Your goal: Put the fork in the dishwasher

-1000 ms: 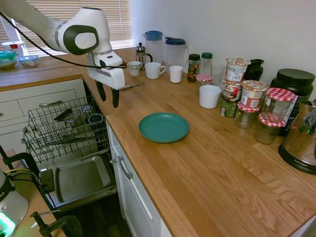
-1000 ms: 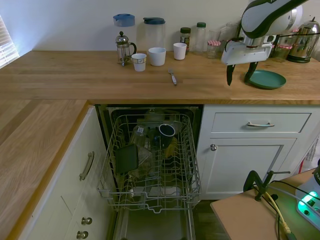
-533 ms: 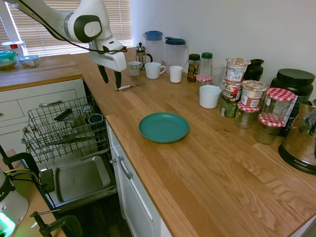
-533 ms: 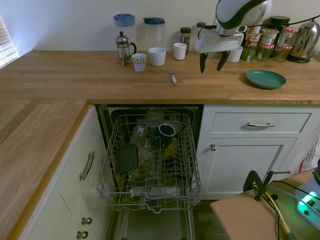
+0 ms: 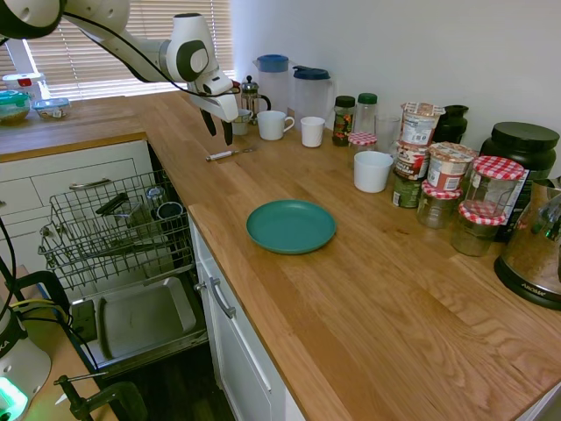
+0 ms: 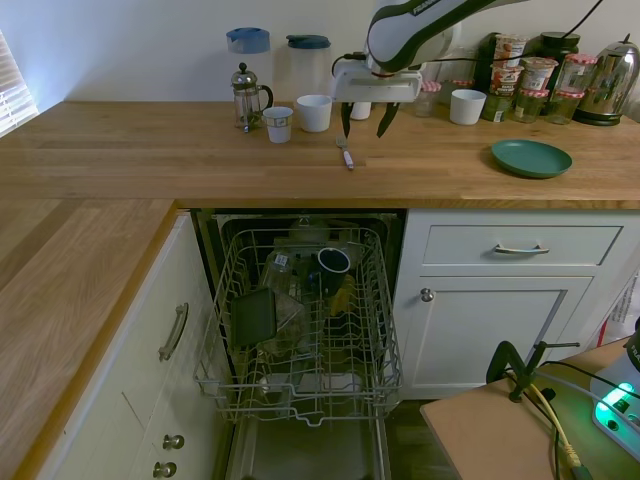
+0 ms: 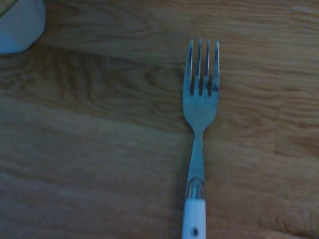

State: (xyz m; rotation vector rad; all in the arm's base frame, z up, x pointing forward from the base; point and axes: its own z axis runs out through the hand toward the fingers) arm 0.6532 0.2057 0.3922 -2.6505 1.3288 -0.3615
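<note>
Gripper (image 6: 364,119) hangs over the wooden counter (image 5: 368,289), fingers spread apart w/ nothing between them, pointing down just above the fork (image 6: 345,153). Fork lies flat on the counter, untouched, just in front of the row of white cups; in the first ext view it's at (image 5: 230,153), slightly below and beside the gripper (image 5: 219,128). Wrist cam looks straight down on the fork (image 7: 200,129): four tines, metal neck, white handle w/ a dark dot, wood grain all around, edge of a white cup (image 7: 20,25) in one corner. Dishwasher (image 6: 300,330) is open below the counter edge, door (image 5: 145,317) dropped flat, wire rack (image 5: 118,230) pulled out and partly loaded: a dark mug (image 6: 333,261), a dark flat item (image 6: 254,317), other pieces too tangled to ID. Fork is on the counter roughly above the dishwasher opening, well apart from the rack. Also on the counter: green plate (image 5: 291,225) near the front edge, well away from the fork; French press (image 6: 247,97) and two blue-lidded jugs (image 6: 305,65) at the back wall; white mug (image 5: 372,170), jars w/ red checked lids (image 5: 498,182) and a chrome kettle (image 5: 536,254) further along.
</note>
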